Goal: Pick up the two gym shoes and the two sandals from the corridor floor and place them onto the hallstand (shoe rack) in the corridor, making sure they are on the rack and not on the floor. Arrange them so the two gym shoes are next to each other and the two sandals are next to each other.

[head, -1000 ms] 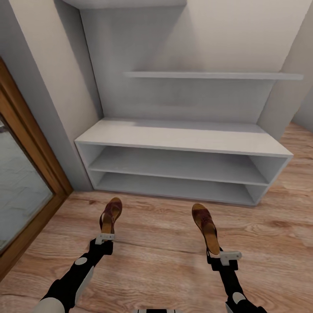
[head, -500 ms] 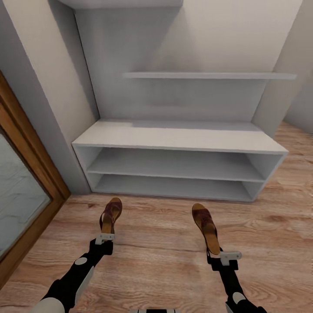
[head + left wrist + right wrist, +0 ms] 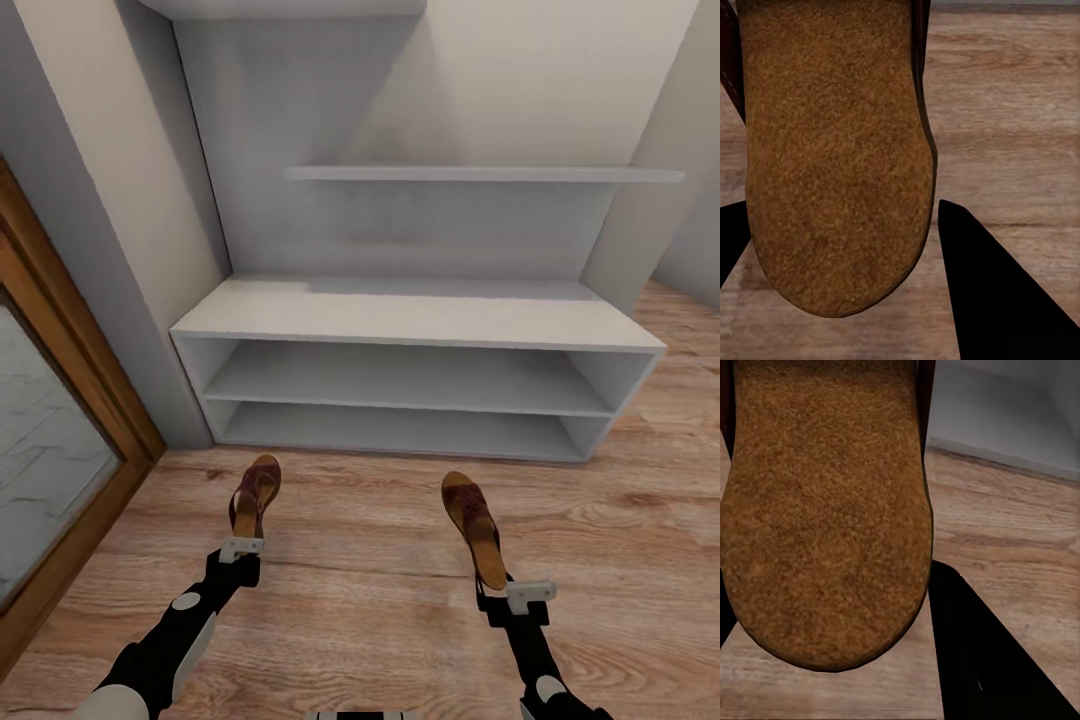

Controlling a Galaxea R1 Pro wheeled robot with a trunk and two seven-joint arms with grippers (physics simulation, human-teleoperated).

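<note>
Facing the hallstand (image 3: pixel 420 318), centre frame in the head view; top and both tiers bare. No gym shoes in sight.

Left gripper (image 3: pixel 243 547), lower left, clamped on the heel of one sandal (image 3: pixel 254 495) — toe pointing at the rack, footbed facing up. Right gripper (image 3: pixel 515 592), lower right, clamped on the heel of the other sandal (image 3: pixel 474 525), footbed facing up and left. Wrist views agree: tan footbed (image 3: pixel 832 157) sits between dark fingers (image 3: pixel 982 292); same on the right, footbed (image 3: pixel 825 510) beside finger (image 3: pixel 982 660). Both sandals appear held clear of the corridor floor (image 3: pixel 380 600).

Judgement: carry done, placement next. To do it well — raise both arms above the top's front edge before reaching in, level each sandal sole-down, bring the two close together, release only once fully over the surface. The heel-end grip looks prone to swing; move slowly.
</note>
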